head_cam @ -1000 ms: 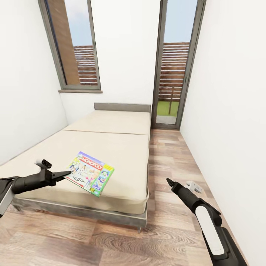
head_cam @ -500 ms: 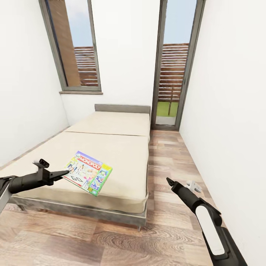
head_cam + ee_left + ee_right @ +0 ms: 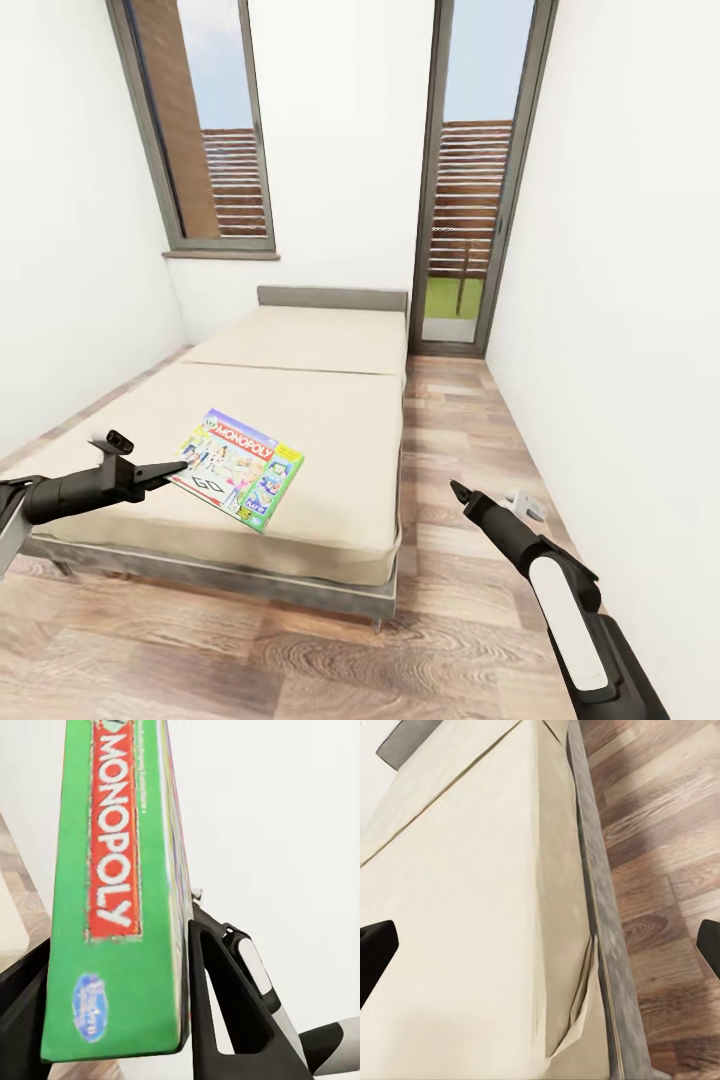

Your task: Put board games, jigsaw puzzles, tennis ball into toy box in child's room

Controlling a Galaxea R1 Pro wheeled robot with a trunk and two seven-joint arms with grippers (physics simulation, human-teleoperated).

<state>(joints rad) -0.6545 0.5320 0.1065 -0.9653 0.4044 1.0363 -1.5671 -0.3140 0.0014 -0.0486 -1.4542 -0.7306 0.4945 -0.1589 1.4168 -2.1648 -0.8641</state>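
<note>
Above the near end of the bed [image 3: 300,400], the left gripper [image 3: 178,468] is holding the Monopoly box [image 3: 243,467] by one edge, its two fingers [image 3: 225,1020] clamping either side of the green edge where the red Monopoly lettering is showing in the left wrist view [image 3: 120,892]. That box is hanging tilted, its printed face turning up toward the head camera and its far corner dipping toward the beige mattress. Off to the other side, the right gripper [image 3: 456,490] is hovering over the wood floor [image 3: 450,420] beside the bed, and in the right wrist view its fingertips [image 3: 375,949] are sitting far apart at the picture's edges, gripping nothing, with the mattress edge and grey bed frame [image 3: 607,945] lying between them. A tall window and a glass door are standing behind the headboard [image 3: 332,297].
</note>
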